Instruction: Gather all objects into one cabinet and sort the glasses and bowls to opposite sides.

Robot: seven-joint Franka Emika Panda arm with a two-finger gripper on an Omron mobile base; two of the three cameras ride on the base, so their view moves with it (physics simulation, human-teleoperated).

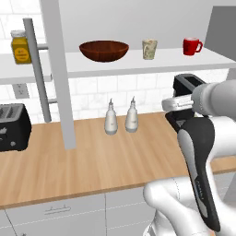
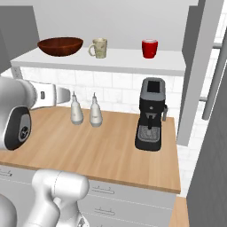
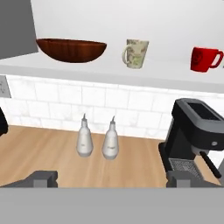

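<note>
Hand view showed the claw [image 3: 112, 178] spread wide and empty above the table [image 3: 43, 148], while the beige cup [image 3: 136, 53], probably light, rigid and breakable, stood on the cabinet shelf [image 3: 109, 72] at one o'clock, best pinched across its body.

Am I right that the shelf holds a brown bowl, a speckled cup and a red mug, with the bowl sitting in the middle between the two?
Not quite. The speckled cup is in the middle. The brown bowl sits at one end of the shelf and the red mug at the other. The right base view shows this plainly, and the hand view agrees.
</note>
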